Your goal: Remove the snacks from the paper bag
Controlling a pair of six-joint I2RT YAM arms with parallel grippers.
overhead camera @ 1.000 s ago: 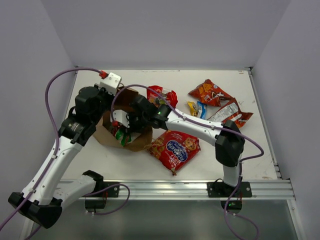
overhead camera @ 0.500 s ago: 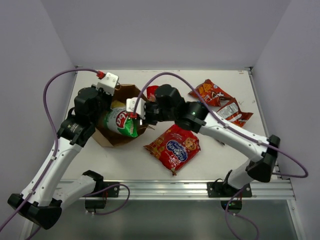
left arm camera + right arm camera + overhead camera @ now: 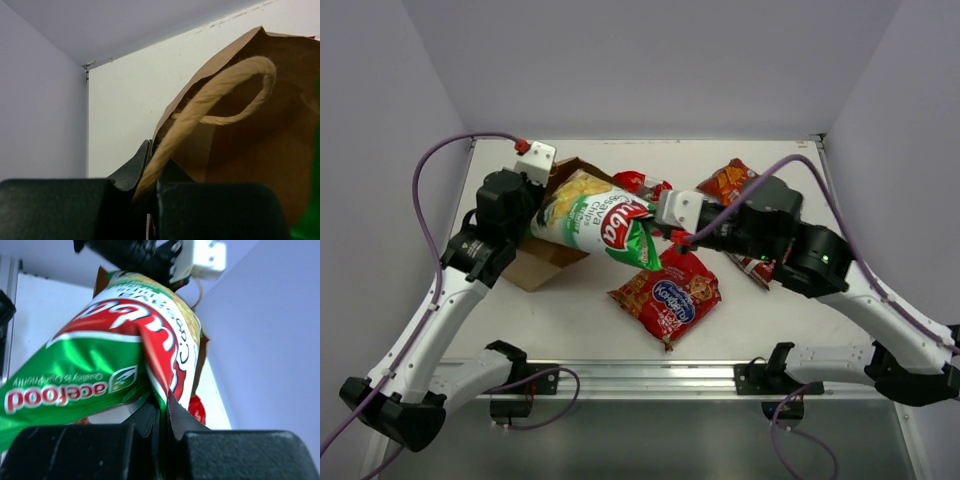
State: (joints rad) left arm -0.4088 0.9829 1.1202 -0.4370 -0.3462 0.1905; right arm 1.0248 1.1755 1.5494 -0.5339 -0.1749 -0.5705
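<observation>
The brown paper bag [image 3: 538, 262] lies tipped at the left of the table, its mouth toward the right. My left gripper [image 3: 542, 190] is shut on its twisted loop handle [image 3: 210, 95] at the bag's rim [image 3: 220, 52]. My right gripper [image 3: 665, 238] is shut on the end of a large green-and-white packet [image 3: 600, 222], held in the air, mostly out of the bag mouth; it also shows in the right wrist view [image 3: 110, 355]. A large red packet with a blue logo [image 3: 667, 297] lies on the table below it.
More packets lie on the table: a red one [image 3: 642, 184] behind the green packet, an orange-red one [image 3: 728, 178] at the back right, and part of another [image 3: 760, 270] under my right arm. White walls enclose the table on three sides.
My right gripper has pulled the green-and-white packet to the right, out of the bag mouth. The right arm has swung right. The left gripper still holds the handle; the bag has barely changed its tilt.
</observation>
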